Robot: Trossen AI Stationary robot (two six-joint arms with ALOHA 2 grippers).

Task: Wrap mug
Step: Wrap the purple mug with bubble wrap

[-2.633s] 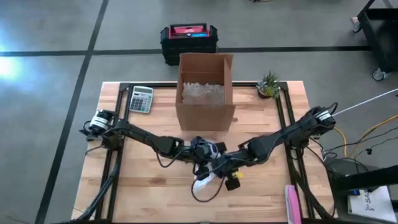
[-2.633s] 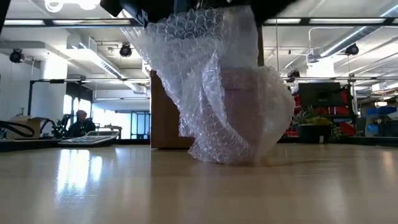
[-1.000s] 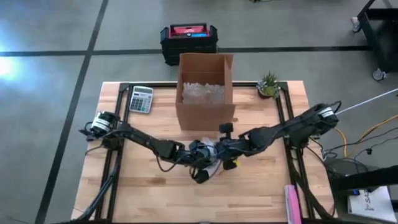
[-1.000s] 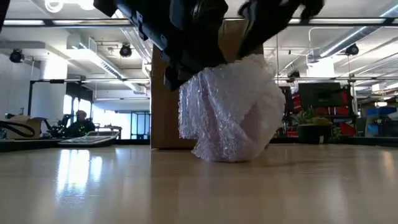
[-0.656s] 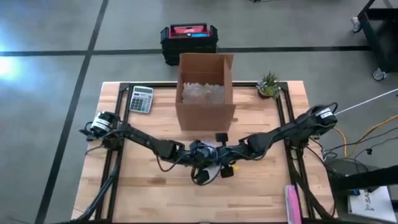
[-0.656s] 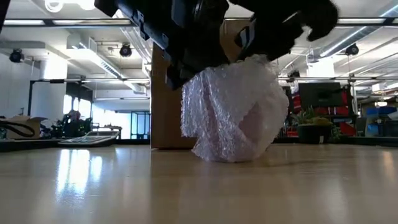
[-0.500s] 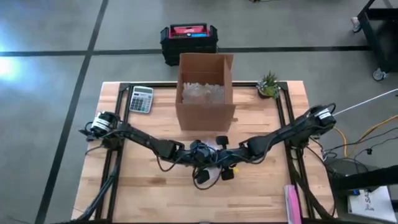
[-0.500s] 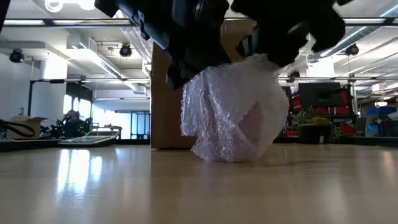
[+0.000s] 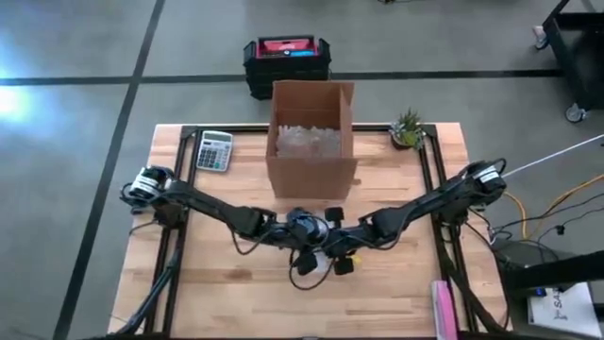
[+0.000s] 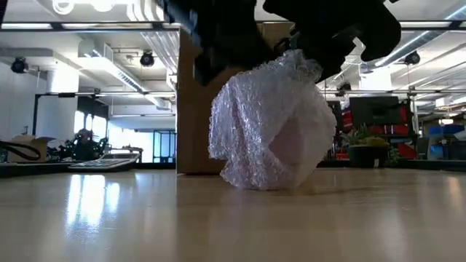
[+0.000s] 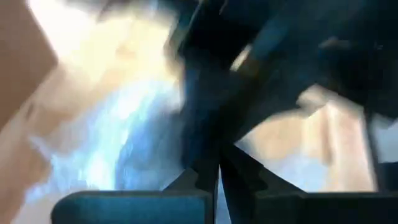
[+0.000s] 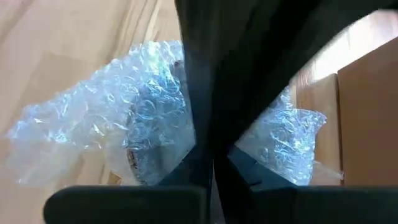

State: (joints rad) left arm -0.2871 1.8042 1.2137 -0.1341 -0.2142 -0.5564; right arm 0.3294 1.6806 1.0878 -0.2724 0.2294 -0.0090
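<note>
A bundle of clear bubble wrap stands on the table just in front of the cardboard box. A pinkish form, the mug, shows dimly through it. Seen from above, both arms meet over the bundle and hide most of it. My right gripper is shut at the bundle's gathered top. My left gripper is shut and sits at the bundle's upper left side. The left wrist view is blurred, so I cannot tell whether it touches the wrap. My right gripper is on the bunched top of the bubble wrap, coming from above and slanting in from the table's right. Wrap shows on both sides of its shut fingers. The bundle rests with its bottom on the table.
An open cardboard box with more bubble wrap inside stands just beyond the bundle. A calculator lies at the far left and a small plant at the far right. A pink object lies at the near right edge.
My right gripper has stayed on the top of the bundle. My left gripper has lifted a little off the bundle's upper left. The bundle has stayed in place on the table.
</note>
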